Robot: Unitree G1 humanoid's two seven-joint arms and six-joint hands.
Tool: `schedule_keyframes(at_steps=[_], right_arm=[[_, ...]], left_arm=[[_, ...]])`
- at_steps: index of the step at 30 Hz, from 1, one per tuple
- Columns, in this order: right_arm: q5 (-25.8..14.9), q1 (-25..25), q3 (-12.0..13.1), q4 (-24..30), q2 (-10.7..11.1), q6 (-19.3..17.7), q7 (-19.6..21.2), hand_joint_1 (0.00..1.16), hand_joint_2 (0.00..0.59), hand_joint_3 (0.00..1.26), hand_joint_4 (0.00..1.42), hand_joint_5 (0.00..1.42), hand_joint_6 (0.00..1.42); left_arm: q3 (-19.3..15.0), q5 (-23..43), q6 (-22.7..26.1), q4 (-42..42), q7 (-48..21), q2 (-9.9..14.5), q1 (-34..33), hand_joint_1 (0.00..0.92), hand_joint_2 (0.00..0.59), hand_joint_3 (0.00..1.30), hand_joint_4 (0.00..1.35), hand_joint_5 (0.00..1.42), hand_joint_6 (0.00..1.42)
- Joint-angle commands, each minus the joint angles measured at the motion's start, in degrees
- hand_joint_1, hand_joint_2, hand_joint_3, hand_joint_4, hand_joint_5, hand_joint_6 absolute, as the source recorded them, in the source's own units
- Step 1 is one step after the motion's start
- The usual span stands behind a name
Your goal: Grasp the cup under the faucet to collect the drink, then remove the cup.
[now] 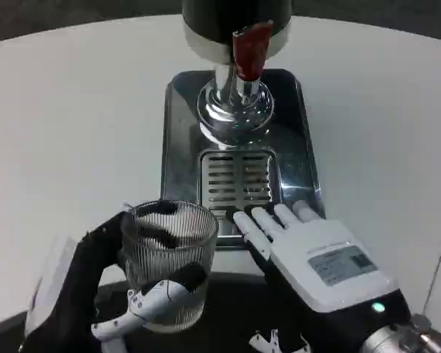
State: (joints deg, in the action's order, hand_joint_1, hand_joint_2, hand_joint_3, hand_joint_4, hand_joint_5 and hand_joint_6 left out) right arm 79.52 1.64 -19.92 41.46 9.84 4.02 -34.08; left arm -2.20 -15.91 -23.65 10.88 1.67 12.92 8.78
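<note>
Your left hand (pixel 95 294) grips the glass cup (pixel 169 261) at 7 o'clock, off the drip tray (pixel 239 180) and short of the red faucet lever (pixel 250 50) at 12. Your right hand (pixel 309 246) hovers open over the tray's front edge at 5. Risks as I judge: the cup clips the tray lip and tips, or it stops off-centre and the drink spills.

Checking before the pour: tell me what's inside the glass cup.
The glass cup, held by the left hand short of the drip tray, looks empty: through its ribbed wall only dark fingers show. The bottom is hidden by the thumb in front.
</note>
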Motion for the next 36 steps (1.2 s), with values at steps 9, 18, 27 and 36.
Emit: schedule_keyframes(at_steps=[9,18,27,36], right_arm=[[-0.12,0.70,-0.03,1.01,-0.01,-0.70,-0.93,0.74,0.293,0.00,0.00,0.00,0.00],[0.22,0.58,0.03,0.90,-0.30,-0.47,-1.04,0.74,0.293,0.00,0.00,0.00,0.00],[1.37,0.26,1.27,0.72,-1.02,0.70,-1.24,0.74,0.293,0.00,0.00,0.00,0.00],[3.48,0.40,5.27,1.55,-2.18,3.28,-0.84,0.74,0.293,0.00,0.00,0.00,0.00]], left_arm=[[-0.17,1.21,-2.14,1.56,-0.29,0.21,0.63,0.481,0.333,0.94,1.11,0.89,1.01],[-0.05,1.50,-2.11,0.96,-0.32,0.15,-0.07,0.481,0.333,0.94,1.11,0.89,1.01],[0.01,1.28,-2.21,-1.01,0.37,-0.22,-2.81,0.481,0.333,0.94,1.11,0.89,1.01],[-0.45,0.82,-3.92,-6.33,1.27,-0.17,-9.03,0.481,0.333,0.94,1.11,0.89,1.01]])
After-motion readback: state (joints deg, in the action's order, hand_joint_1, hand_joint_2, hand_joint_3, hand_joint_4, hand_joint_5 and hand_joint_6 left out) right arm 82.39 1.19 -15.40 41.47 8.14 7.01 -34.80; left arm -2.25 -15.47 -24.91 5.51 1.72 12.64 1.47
